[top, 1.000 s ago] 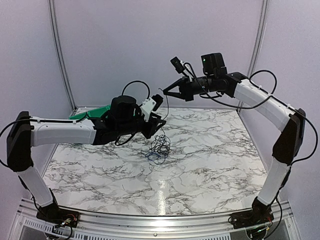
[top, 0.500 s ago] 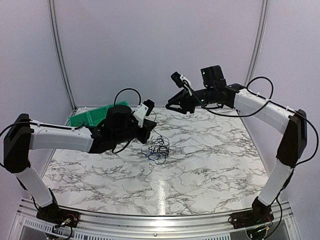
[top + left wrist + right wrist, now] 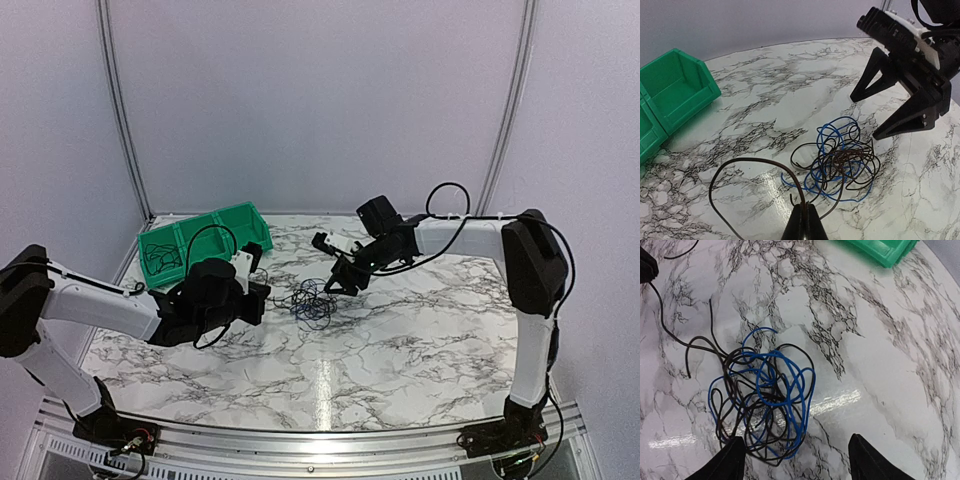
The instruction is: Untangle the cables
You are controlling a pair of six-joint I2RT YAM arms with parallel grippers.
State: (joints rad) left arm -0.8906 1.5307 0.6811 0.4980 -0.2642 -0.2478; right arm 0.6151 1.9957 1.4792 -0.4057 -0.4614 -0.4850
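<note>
Left gripper [image 3: 801,222] is pinched shut on one dark wire [image 3: 747,160] trailing out of the cable tangle [image 3: 765,395] mid marble table [image 3: 880,365], while right gripper [image 3: 795,455] hangs spread wide just over the pile, probably to pin it for the pull.

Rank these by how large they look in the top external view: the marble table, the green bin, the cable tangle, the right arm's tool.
1. marble table
2. green bin
3. right tool
4. cable tangle
</note>
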